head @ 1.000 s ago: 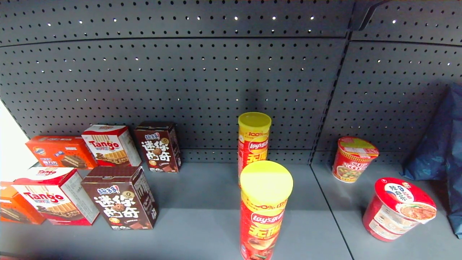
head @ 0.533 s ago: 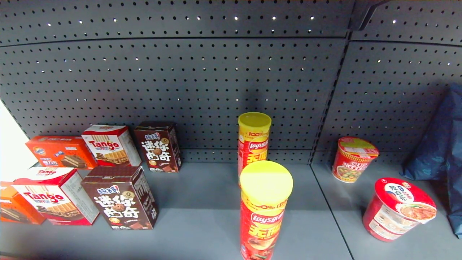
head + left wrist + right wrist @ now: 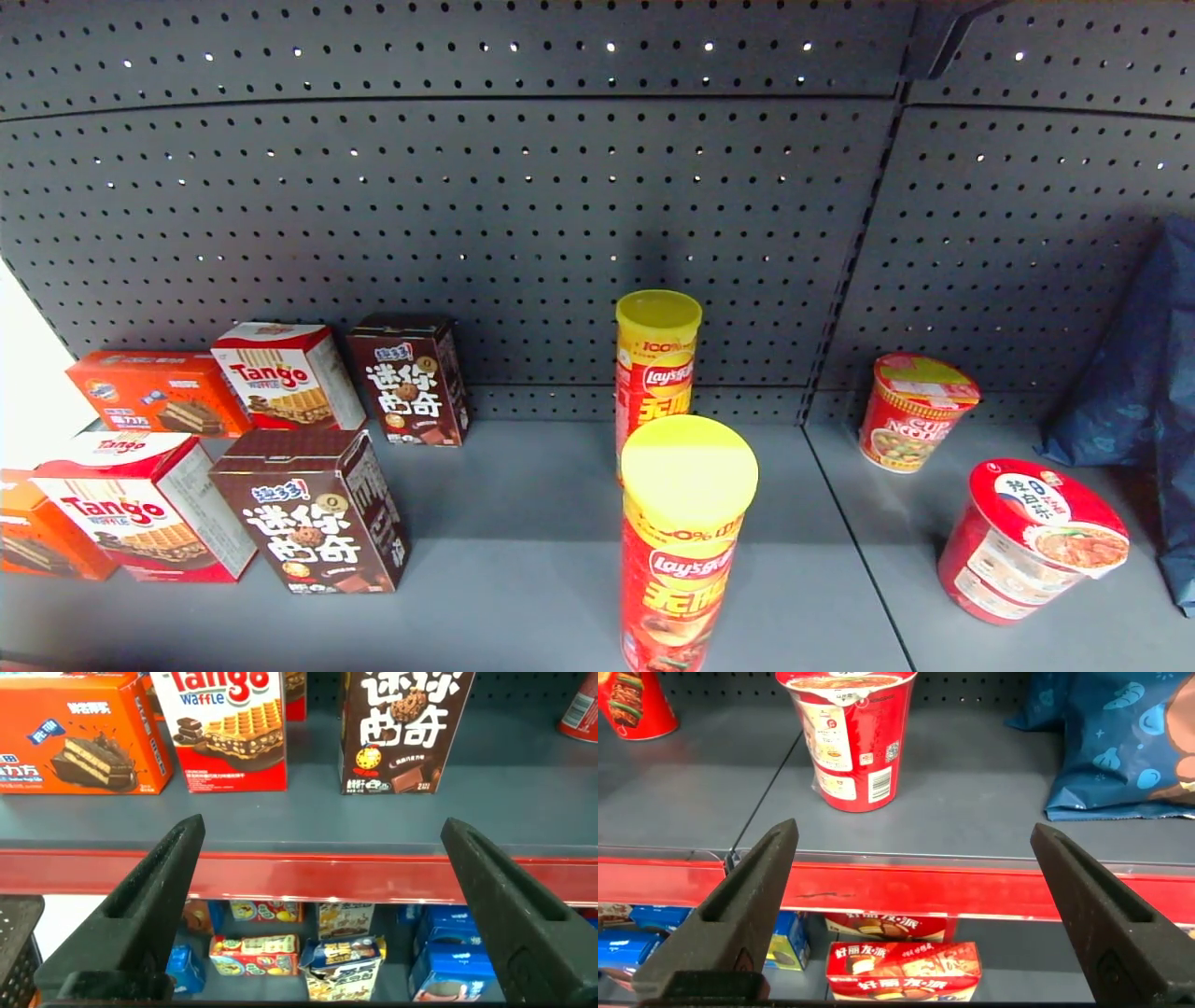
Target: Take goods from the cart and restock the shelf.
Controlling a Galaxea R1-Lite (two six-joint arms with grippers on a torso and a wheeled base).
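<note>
Left gripper [image 3: 322,829] and right gripper [image 3: 915,831] hang before the shelf [image 3: 523,504], jaws wide and empty, facing boxes [image 3: 229,728], chip cans [image 3: 686,532] and noodle cups [image 3: 852,742].

Cool, even light falls from above and in front onto the shelf [image 3: 523,523]; its floor is paler toward the bottom of the frame and darker near the back; pinpricks of light shine through the holes of the pegboard panel [image 3: 448,215] across the upper band; the far chip can [image 3: 657,369] throws a soft upright shadow on that panel at centre; the near chip can [image 3: 686,551] is washed pale on its lid by glare; a blown-out white patch sits at the left edge; the blue bag [image 3: 1134,373] at the right edge lies in gloom; the panel seams bow toward the top, a lens curve; in the wrist views the left hand [image 3: 322,826] and right hand [image 3: 912,829] are dark and soft-edged close up, the shelf beyond crisp; the red shelf edge [image 3: 299,875] carries a faint sheen; the space beneath it is dim.
</note>
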